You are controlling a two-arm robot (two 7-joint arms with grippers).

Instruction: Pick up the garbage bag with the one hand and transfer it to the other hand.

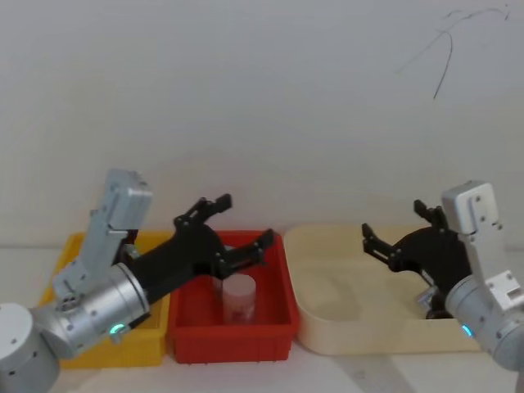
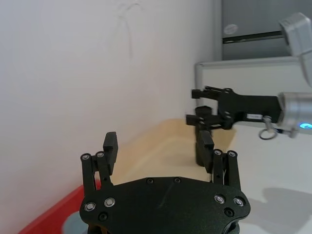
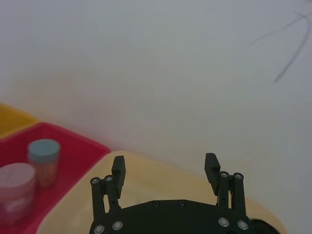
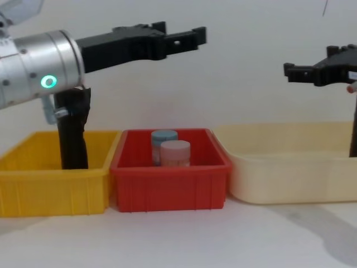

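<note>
Head view: the green-ringed left gripper (image 1: 246,219) hangs above the red bin (image 1: 229,344), fingers spread and empty. The blue-ringed right gripper (image 1: 393,218) hangs above the cream tray (image 1: 360,337), fingers likewise spread.

Chest view: the garbage bag (image 4: 72,134) stands upright at the right end of the yellow bin (image 4: 33,184), below the left wrist, clear of both grippers. A second black roll (image 4: 353,131) stands in the cream tray.

Wrist views: each gripper's fingers stand apart, gripping nothing.

A yellow bin (image 4: 33,195), red bin (image 4: 167,192) and cream tray (image 4: 290,181) stand in a row; the red bin holds a blue-capped jar (image 4: 164,137) and pink-capped jar (image 4: 175,153).
</note>
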